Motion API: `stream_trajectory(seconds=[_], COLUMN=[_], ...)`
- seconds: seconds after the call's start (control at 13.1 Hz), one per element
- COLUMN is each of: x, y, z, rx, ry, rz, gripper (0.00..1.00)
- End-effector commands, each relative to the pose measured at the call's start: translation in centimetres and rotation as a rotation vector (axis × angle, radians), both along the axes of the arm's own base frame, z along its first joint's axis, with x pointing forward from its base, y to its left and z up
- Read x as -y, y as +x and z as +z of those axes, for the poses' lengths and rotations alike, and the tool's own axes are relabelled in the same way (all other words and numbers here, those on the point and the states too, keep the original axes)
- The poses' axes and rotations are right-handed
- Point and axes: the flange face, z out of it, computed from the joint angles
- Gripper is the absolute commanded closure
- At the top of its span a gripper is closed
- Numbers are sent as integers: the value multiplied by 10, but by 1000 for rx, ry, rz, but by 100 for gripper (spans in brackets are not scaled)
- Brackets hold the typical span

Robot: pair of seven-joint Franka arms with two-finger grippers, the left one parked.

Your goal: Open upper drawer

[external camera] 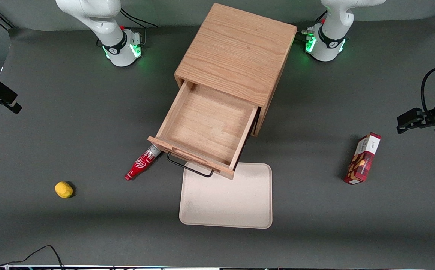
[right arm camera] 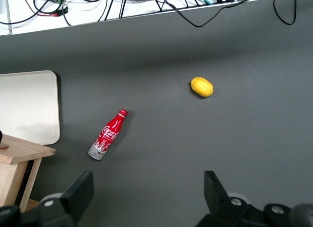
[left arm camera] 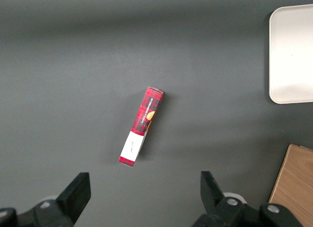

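The oak cube cabinet [external camera: 236, 52] stands mid-table. Its upper drawer [external camera: 206, 127] is pulled far out toward the front camera, and its shallow light-wood tray is empty. The thin black wire handle [external camera: 189, 167] hangs on the drawer's front, over the edge of a cream tray. A corner of the drawer front also shows in the right wrist view [right arm camera: 19, 151]. The lower drawer is hidden under the open one. My gripper [external camera: 0, 95] hangs at the working arm's end of the table, far from the cabinet. It is open and empty above bare mat [right arm camera: 147, 184].
A red cola bottle [external camera: 142, 163] [right arm camera: 107, 135] lies beside the drawer front. A yellow lemon-like object [external camera: 63, 189] [right arm camera: 201, 86] lies toward the working arm's end. The cream tray [external camera: 225, 202] [right arm camera: 29, 107] sits nearer the front camera. A red box [external camera: 363, 159] [left arm camera: 142, 126] lies toward the parked arm's end.
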Motion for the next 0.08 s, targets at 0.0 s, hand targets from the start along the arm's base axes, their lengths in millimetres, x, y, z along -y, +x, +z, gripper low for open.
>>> stream_trajectory(seconds=[0.0], x=[-1], y=[0], z=[3], rx=[11], ry=[-15], rz=[18], gripper=[0])
